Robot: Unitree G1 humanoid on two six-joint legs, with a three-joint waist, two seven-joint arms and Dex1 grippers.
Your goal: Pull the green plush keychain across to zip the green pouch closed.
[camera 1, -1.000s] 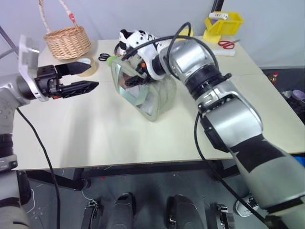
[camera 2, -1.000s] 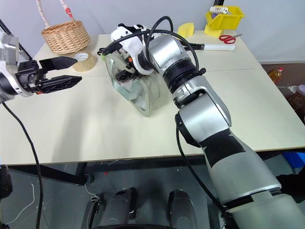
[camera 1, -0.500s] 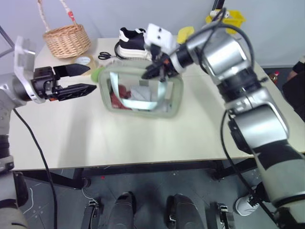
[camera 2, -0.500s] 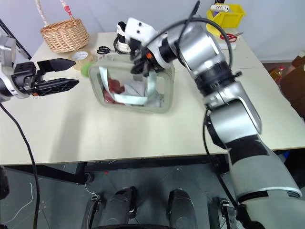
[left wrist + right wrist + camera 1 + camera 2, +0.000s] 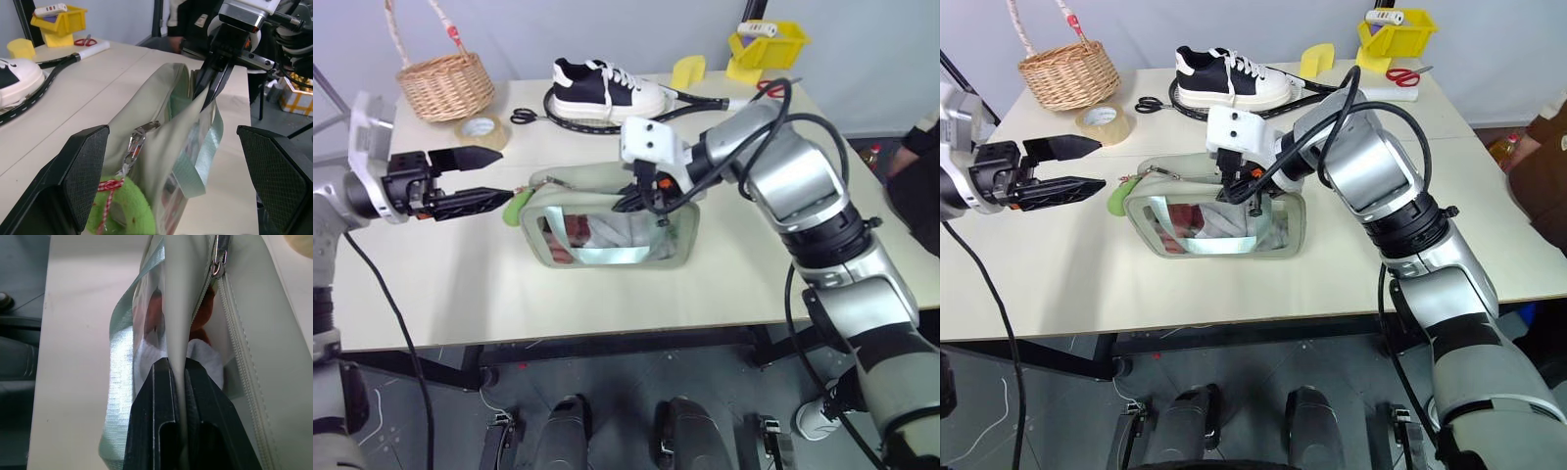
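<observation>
Right gripper [image 5: 1234, 188] pinched narrow on top edge of the green pouch [image 5: 1219, 217] at mid-table, likely bracing it against the zip pull; left gripper [image 5: 475, 180] spread wide, empty, aimed at the green plush keychain [image 5: 515, 208] just beside its fingertips.

**Right arm pinching, left arm waiting wide**

Right gripper [image 5: 1234, 193]: arm bent in across the table's middle, wrist angled down, fingers [image 5: 195, 396] clamped tight on the upper fabric edge of the green pouch [image 5: 675, 230].

Left gripper [image 5: 475, 178]: held level near the table's left edge, pointing right, jaws spread wide, holding nothing.
</observation>
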